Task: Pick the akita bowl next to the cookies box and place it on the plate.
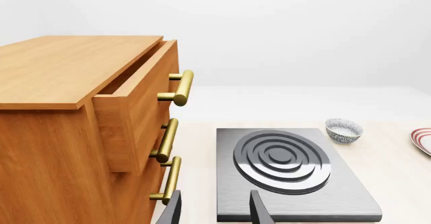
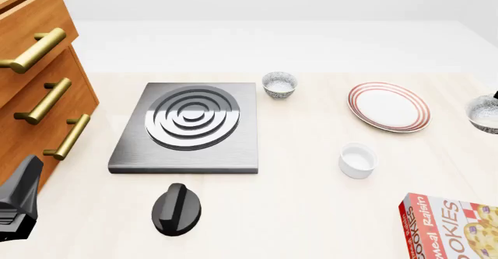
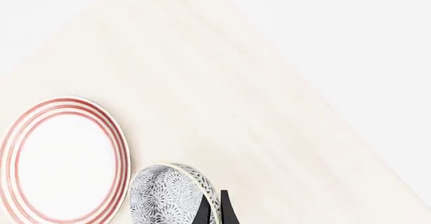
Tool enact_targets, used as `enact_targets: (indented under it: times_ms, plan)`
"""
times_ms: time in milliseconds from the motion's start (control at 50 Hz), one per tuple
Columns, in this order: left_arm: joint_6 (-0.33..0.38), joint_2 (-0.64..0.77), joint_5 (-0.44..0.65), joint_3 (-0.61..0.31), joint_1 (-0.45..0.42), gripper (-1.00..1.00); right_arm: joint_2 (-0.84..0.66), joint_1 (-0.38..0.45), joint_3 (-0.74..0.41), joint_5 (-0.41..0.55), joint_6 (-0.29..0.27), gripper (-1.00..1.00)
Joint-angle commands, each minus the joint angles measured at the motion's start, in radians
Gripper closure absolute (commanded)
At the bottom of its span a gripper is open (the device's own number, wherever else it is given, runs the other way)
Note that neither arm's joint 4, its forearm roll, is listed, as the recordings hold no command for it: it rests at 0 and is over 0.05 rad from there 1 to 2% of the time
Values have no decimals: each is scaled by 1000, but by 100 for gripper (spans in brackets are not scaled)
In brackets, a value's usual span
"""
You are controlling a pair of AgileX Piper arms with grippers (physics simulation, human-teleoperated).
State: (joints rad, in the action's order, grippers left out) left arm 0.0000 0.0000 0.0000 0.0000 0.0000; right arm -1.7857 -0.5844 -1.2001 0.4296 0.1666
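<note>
The akita bowl (image 3: pixel 165 196), speckled grey-blue outside, hangs tilted with my right gripper (image 3: pixel 214 206) shut on its rim. In the front view this bowl (image 2: pixel 484 114) is at the far right edge, just right of the plate (image 2: pixel 388 106), with the arm almost out of frame. The ringed plate (image 3: pixel 64 158) lies beside the bowl in the right wrist view. The red cookies box (image 2: pixel 451 227) lies at the near right corner. My left gripper (image 1: pixel 214 211) is open with nothing between its fingers, low at the near left (image 2: pixel 20 203) beside the wooden drawers.
A look-alike speckled bowl (image 2: pixel 279 85) stands by the back right corner of the grey stove plate (image 2: pixel 186 125). A plain white cup (image 2: pixel 358 160) sits in front of the plate. A black knob (image 2: pixel 176 208) lies near the front. A wooden drawer cabinet (image 2: pixel 35 84), its top drawer (image 1: pixel 135 108) pulled out, fills the left.
</note>
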Motion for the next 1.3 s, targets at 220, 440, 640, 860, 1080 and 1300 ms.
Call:
enact_targets:
  times_ms: [220, 440, 640, 860, 1080, 1300]
  plan:
    - [0, 0, 0, 0, 0, -100, -36, 132, -41, 30, 162, 100]
    - [0, 0, 0, 0, 0, -100, -68, 159, -92, 52, 195, 100]
    - [0, 0, 0, 0, 0, -100, -119, 212, -173, 69, 263, 100]
    - [0, 0, 0, 0, 0, -100, -176, 256, -194, 20, 321, 100]
    - [0, 0, 0, 0, 0, -100, -217, 310, -217, -44, 370, 100]
    - [0, 0, 0, 0, 0, -100, -244, 349, -225, -105, 418, 100]
